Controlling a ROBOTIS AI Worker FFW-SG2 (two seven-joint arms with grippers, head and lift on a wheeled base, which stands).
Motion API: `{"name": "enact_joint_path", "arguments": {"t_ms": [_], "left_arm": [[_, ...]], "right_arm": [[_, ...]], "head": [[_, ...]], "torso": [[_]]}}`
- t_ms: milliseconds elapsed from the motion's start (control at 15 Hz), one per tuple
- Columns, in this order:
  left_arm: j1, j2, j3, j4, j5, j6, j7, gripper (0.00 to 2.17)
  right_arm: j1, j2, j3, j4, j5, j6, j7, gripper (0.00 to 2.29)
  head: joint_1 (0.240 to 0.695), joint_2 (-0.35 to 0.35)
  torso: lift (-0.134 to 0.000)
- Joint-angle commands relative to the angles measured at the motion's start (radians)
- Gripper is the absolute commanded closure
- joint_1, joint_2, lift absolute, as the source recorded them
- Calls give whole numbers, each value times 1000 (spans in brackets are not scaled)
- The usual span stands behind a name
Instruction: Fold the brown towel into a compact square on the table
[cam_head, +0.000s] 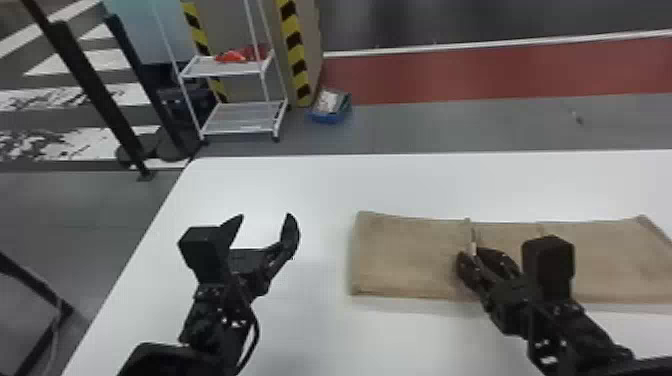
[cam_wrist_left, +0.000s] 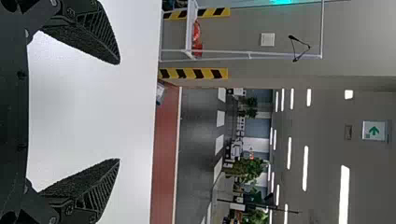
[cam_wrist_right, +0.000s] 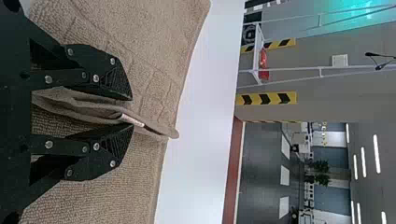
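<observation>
The brown towel (cam_head: 400, 260) lies as a long flat strip on the right part of the white table, with a small raised fold near its middle. My right gripper (cam_head: 472, 255) is over that middle, its fingers on either side of the raised fold. In the right wrist view the right gripper (cam_wrist_right: 128, 112) is closing around a raised ridge of the towel (cam_wrist_right: 159, 28), a pale tag showing at the ridge. Left of the towel, apart from it, my left gripper (cam_head: 265, 225) is above the table, open and holding nothing. The left wrist view shows the left gripper (cam_wrist_left: 119, 112) with fingers wide apart.
The white table (cam_head: 300, 185) has its left edge beside my left arm and its far edge beyond the towel. Past it on the floor stand a white shelf cart (cam_head: 240, 117), a blue bin (cam_head: 330, 107) and dark posts (cam_head: 95, 90).
</observation>
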Motion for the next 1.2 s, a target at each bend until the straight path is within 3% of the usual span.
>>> {"name": "enact_joint_path", "arguments": {"t_ms": [0,200,600,800,933,1133], "left_arm": [[0,-1,-1,-1,0,0,-2,154],[0,0,-1,-4,0,3,-2,154],[8,2,5,-18,2,3,3,154],[17,2,8,-30,0,6,6,154],[23,3,10,-39,0,6,8,154],[17,-4,-2,-26,-3,6,5,154]], "right_arm": [[2,-1,-1,-2,-2,2,4,991],[8,-3,-3,-14,-3,-1,9,1376],[71,-7,-27,-183,-23,-31,11,1396],[120,-24,-164,-322,-94,-19,29,1396],[111,-50,-291,-293,-149,12,49,1396],[102,-55,-334,-109,-148,-84,80,1396]], "head": [[695,189],[695,188],[695,194],[695,181],[695,147],[695,42]], "torso": [[-123],[-123],[-123],[-123],[-123],[-123]]}}
